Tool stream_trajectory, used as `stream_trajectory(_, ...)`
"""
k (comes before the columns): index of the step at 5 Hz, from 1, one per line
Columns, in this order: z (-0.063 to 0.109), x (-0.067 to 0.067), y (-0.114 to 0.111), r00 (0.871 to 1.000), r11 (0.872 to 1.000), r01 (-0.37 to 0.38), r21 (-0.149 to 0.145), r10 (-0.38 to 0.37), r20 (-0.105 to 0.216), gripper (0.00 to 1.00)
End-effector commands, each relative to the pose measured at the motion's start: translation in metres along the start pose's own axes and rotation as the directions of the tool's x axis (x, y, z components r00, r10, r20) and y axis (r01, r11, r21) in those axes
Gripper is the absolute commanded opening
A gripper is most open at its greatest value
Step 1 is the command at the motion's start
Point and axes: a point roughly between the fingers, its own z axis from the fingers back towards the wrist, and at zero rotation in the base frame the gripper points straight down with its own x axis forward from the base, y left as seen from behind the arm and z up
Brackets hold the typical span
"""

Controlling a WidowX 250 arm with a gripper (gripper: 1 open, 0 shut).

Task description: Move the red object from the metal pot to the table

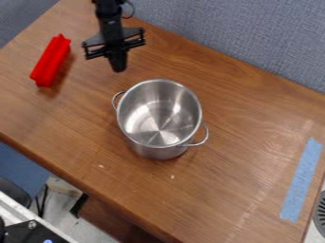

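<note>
The red object (pixel 51 60), a small bright red block, lies on the table (pixel 241 114) near its far left corner, well clear of the metal pot. That shiny round metal pot (pixel 160 117) stands in the middle of the wood-grain top, and nothing shows inside it. My black gripper (pixel 117 65) hangs pointing down between the block and the pot, just above and left of the pot's rim. Its fingers are shut with nothing between them.
A strip of blue tape (pixel 301 177) runs along the table near its right edge. A grey-blue wall stands behind the table. The table's front edge drops off at the lower left.
</note>
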Motion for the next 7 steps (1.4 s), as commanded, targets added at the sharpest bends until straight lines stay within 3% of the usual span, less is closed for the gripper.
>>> stream_trajectory(1,0.044,0.022,-0.038,0.984,0.987,-0.151,-0.062,0.156,0.090,0.00)
stream_trajectory(2,0.062,0.023,-0.079,0.953,0.954,-0.296,-0.045,0.298,0.048,0.00)
stream_trajectory(3,0.047,0.019,-0.068,0.954,0.955,-0.294,-0.032,0.296,0.049,0.00)
stream_trajectory(4,0.045,0.010,-0.059,0.956,0.956,-0.294,-0.002,0.294,0.022,0.00)
stream_trajectory(6,0.115,-0.057,-0.060,0.990,0.991,-0.136,-0.015,0.135,-0.044,0.00)
stream_trajectory(7,0.129,-0.081,-0.060,0.998,0.998,-0.055,0.002,0.055,-0.021,0.00)
